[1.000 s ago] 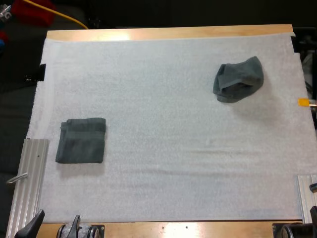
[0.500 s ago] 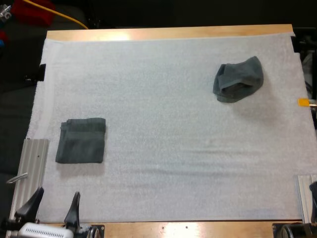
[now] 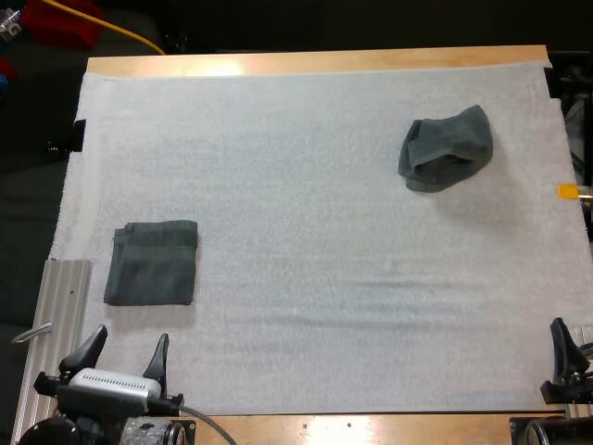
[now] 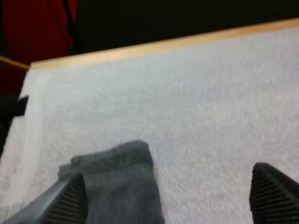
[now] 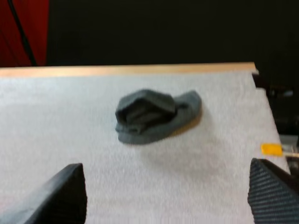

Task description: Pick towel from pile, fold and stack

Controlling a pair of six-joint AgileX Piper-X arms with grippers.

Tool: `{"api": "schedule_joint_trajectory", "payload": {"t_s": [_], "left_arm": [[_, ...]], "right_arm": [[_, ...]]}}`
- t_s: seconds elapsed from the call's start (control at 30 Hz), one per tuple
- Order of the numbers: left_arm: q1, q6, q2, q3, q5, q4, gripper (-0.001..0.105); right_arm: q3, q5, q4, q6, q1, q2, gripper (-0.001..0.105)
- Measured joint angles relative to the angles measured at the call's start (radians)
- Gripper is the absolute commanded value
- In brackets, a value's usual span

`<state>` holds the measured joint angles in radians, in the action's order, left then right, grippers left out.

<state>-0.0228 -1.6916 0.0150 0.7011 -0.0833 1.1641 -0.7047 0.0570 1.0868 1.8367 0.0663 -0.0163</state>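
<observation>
Left end effector (image 4: 167,173) spread, folded towel (image 4: 121,182), mat (image 4: 196,93)

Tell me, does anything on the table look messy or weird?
Only the crumpled towel, far over on the right of the white mat: it sits in a scrunched lump. The folded towel on the left lies flat and neat. Nothing looks spilled or broken.

The high camera looks forward and down over the whole bench (image 3: 315,63). The wrist cameras sit low, facing forward: the left shares the folded towel (image 3: 151,264), the right the crumpled towel (image 3: 447,148).
</observation>
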Motion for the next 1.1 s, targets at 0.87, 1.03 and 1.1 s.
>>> {"api": "schedule_joint_trajectory", "payload": {"t_s": [0.87,1.03,1.1], "left_arm": [[0.0,0.0,-0.002,-0.146,-0.004,0.0,0.069],[0.0,0.0,-0.002,-0.146,-0.004,0.0,0.069],[0.0,0.0,-0.002,-0.146,-0.004,0.0,0.069]], "right_arm": [[0.193,0.0,-0.067,-0.004,0.0,0.002,0.07],[0.193,0.0,-0.067,-0.004,0.0,0.002,0.07],[0.193,0.0,-0.067,-0.004,0.0,0.002,0.07]]}}
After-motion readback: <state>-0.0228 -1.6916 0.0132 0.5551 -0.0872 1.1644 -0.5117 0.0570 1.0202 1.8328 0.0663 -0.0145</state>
